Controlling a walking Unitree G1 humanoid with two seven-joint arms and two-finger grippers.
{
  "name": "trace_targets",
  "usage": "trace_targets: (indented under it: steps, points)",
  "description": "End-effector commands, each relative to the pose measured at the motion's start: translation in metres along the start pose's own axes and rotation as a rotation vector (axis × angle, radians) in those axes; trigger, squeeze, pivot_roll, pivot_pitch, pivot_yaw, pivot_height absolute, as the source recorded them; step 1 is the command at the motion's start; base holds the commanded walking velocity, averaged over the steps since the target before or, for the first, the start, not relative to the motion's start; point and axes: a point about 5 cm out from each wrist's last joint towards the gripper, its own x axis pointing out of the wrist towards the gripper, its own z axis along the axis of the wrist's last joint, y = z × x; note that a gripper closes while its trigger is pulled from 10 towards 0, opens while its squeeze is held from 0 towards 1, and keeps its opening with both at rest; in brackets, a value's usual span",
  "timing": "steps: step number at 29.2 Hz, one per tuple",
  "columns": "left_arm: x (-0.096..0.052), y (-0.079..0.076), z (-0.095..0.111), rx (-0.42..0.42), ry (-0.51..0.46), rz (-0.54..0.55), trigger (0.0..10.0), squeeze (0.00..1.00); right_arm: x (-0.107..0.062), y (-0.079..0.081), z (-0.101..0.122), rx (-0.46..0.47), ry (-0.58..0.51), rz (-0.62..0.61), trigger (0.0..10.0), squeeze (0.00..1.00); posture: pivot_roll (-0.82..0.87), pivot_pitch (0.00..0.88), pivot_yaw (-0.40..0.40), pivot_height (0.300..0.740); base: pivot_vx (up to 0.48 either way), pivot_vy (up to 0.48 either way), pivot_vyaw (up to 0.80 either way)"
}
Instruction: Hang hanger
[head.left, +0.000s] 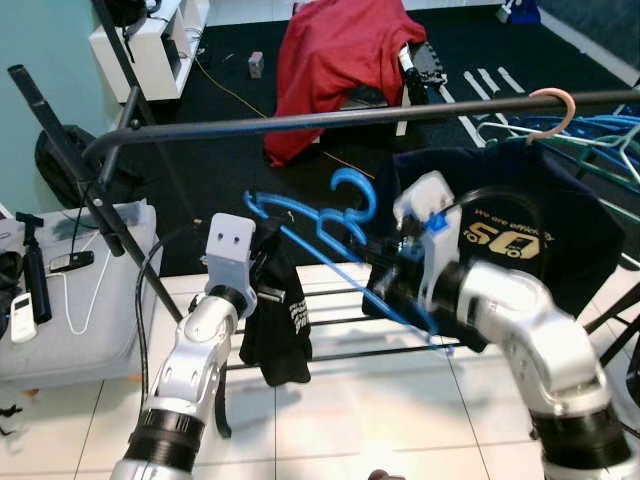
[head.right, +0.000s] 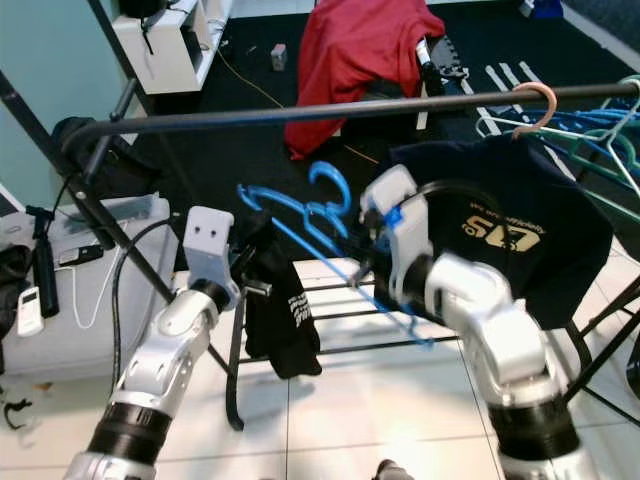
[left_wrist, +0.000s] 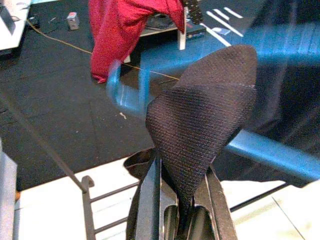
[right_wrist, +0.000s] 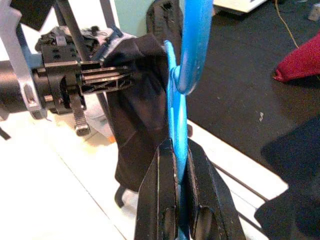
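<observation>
Right wrist view shows the right hand (right_wrist: 181, 150) with its two black fingers pressed together on the shoulder of the blue hanger (right_wrist: 192, 45), just below the hook, so it is pinching this hanger; the left hand (left_wrist: 180, 200) is pinching a fold of the black garment (left_wrist: 200, 135), which hangs down from it beside the hanger. In the eye views the blue hanger (head.left: 330, 225) is held up between the two hands, its hook (head.left: 355, 190) below the black rail (head.left: 300, 122) of the clothes rack and not yet touching it; the black garment (head.left: 275, 320) seems to be only partly on the hanger, though I cannot tell this surely. I judge the step in hand is the putting of the hanger into the black garment; the next move calls for bringing the hanger down into the garment held by the left hand, and only later hanging it in the free part of the rail left of the dark blue T-shirt (head.left: 540, 240), which already hangs near the right end.
</observation>
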Motion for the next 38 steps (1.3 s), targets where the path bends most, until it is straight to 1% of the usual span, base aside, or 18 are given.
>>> trace_targets:
  steps: [1,3,7,8,9,11,13,14,16,17,18,19,21,23,25,34,37,38]
  points:
    - [-0.002,0.003,0.000,0.018,-0.004,0.002,10.0,0.00,0.000,0.004,0.005,-0.028,-0.022,-0.001,0.0,0.00,-0.09,0.160,0.079,0.740,0.000,0.000,0.00]
    - [-0.002,0.004,-0.002,0.035,0.017,-0.002,10.0,0.00,-0.002,0.003,-0.013,-0.012,-0.021,-0.083,0.0,0.00,-0.08,0.158,0.067,0.740,0.000,0.000,0.00]
    - [-0.004,0.006,-0.008,0.082,0.046,-0.032,10.0,0.00,-0.006,0.006,-0.027,-0.006,-0.045,-0.155,0.0,0.00,-0.09,0.161,0.064,0.740,0.000,0.000,0.00]
    - [-0.007,0.007,-0.015,0.151,0.083,-0.108,10.0,0.00,-0.012,0.012,-0.045,0.002,-0.038,-0.203,0.0,0.00,-0.09,0.162,0.070,0.740,0.000,0.000,0.00]
    - [-0.007,0.007,-0.015,0.151,0.083,-0.108,10.0,0.00,-0.012,0.012,-0.045,0.002,-0.038,-0.203,0.0,0.00,-0.09,0.162,0.070,0.740,0.000,0.000,0.00]
    - [-0.017,0.015,-0.030,0.405,0.184,-0.305,10.0,0.00,-0.017,0.038,-0.077,0.076,0.071,-0.158,0.0,0.00,-0.08,0.161,0.078,0.740,0.000,0.000,0.00]
    - [-0.017,0.015,-0.030,0.405,0.184,-0.305,10.0,0.00,-0.017,0.038,-0.077,0.076,0.071,-0.158,0.0,0.00,-0.08,0.161,0.078,0.740,0.000,0.000,0.00]
    - [-0.020,0.019,-0.034,0.496,0.214,-0.357,10.0,0.00,-0.019,0.048,-0.083,0.121,0.115,-0.127,0.0,0.00,-0.08,0.161,0.078,0.740,0.000,0.000,0.00]
    - [-0.020,0.019,-0.034,0.496,0.214,-0.357,10.0,0.00,-0.019,0.048,-0.083,0.121,0.115,-0.127,0.0,0.00,-0.08,0.161,0.078,0.740,0.000,0.000,0.00]
    - [-0.019,0.024,-0.032,0.568,0.209,-0.367,10.0,0.00,-0.018,0.057,-0.087,0.197,0.157,-0.101,0.0,0.00,-0.08,0.158,0.080,0.740,0.000,0.000,0.00]
    - [-0.019,0.024,-0.032,0.568,0.209,-0.367,10.0,0.00,-0.018,0.057,-0.087,0.197,0.157,-0.101,0.0,0.00,-0.08,0.158,0.080,0.740,0.000,0.000,0.00]
    - [-0.017,0.027,-0.029,0.594,0.188,-0.358,10.0,0.00,-0.016,0.059,-0.087,0.278,0.175,-0.120,0.0,0.00,-0.08,0.157,0.079,0.740,0.000,0.000,0.00]
    - [-0.017,0.027,-0.029,0.594,0.188,-0.358,10.0,0.00,-0.016,0.059,-0.087,0.278,0.175,-0.120,0.0,0.00,-0.08,0.157,0.079,0.740,0.000,0.000,0.00]
    - [-0.007,0.018,-0.017,0.565,0.117,-0.344,10.0,0.00,0.002,0.056,-0.065,0.477,0.088,-0.182,0.0,0.00,-0.08,0.154,0.088,0.740,0.000,0.000,0.00]
    - [-0.005,0.013,-0.014,0.544,0.098,-0.347,10.0,0.00,0.010,0.058,-0.053,0.533,0.045,-0.172,0.0,0.00,-0.08,0.154,0.088,0.740,0.000,0.000,0.00]
    - [0.004,-0.002,-0.008,0.492,0.083,-0.376,10.0,0.00,0.029,0.078,-0.037,0.623,0.008,-0.132,0.0,0.00,-0.08,0.150,0.084,0.740,0.000,0.000,0.00]
    - [0.011,0.007,-0.014,0.511,0.147,-0.296,10.0,0.00,0.029,0.083,-0.033,0.633,0.028,-0.116,0.0,0.00,-0.08,0.152,0.082,0.740,0.000,0.000,0.00]
    - [0.016,0.018,-0.019,0.524,0.201,-0.217,10.0,0.00,0.028,0.084,-0.032,0.635,0.041,-0.114,0.0,0.00,-0.08,0.152,0.083,0.740,0.000,0.000,0.00]
